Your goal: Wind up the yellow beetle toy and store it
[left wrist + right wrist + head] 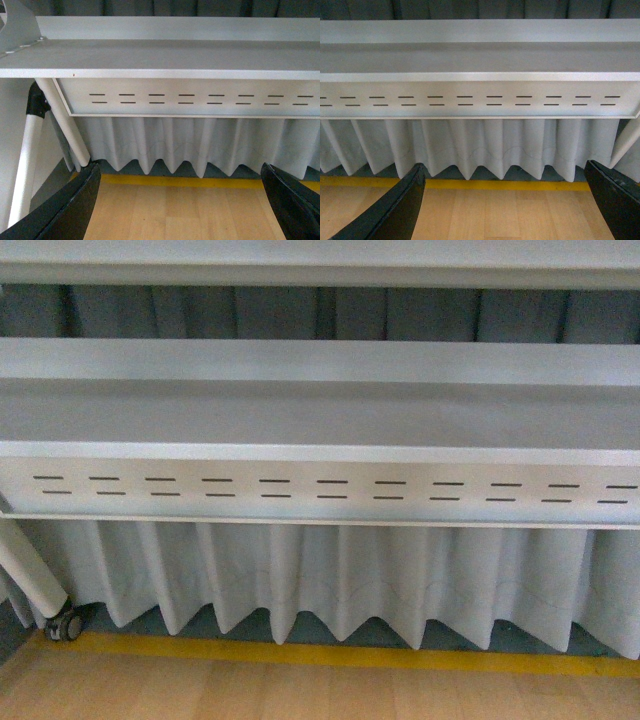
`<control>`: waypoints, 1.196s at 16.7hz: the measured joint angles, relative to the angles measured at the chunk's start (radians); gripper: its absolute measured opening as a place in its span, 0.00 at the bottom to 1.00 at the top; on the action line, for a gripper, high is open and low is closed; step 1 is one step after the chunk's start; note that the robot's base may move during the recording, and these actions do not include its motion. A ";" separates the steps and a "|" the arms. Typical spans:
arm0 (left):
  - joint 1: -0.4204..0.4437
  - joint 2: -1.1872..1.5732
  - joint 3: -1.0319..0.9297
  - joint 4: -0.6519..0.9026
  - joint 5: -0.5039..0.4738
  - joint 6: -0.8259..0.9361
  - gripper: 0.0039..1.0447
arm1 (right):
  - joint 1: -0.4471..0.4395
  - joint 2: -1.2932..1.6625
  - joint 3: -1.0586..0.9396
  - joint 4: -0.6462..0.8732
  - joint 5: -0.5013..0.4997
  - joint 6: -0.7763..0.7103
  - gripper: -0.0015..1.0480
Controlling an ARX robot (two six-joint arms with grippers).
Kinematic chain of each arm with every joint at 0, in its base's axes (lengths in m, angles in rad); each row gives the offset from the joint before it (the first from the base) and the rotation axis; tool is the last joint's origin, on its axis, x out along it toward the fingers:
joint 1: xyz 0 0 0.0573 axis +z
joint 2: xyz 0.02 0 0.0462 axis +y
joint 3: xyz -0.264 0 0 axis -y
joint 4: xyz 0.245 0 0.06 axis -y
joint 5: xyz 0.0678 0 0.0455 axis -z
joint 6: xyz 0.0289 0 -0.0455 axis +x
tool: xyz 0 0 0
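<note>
Yellow beetle toy unseen, only a white table at twelve o'clock; presumably light and slick, best pinched across its sides. Left gripper and right gripper both spread apart.

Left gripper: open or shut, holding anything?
Open, empty. In the left wrist view the left gripper has its fingers wide apart, with only wooden floor between them.

yellow beetle toy out of sight in all three views
</note>
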 joint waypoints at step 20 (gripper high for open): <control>0.000 0.000 0.000 0.000 0.000 0.000 0.94 | 0.000 0.000 0.000 0.000 0.000 0.000 0.94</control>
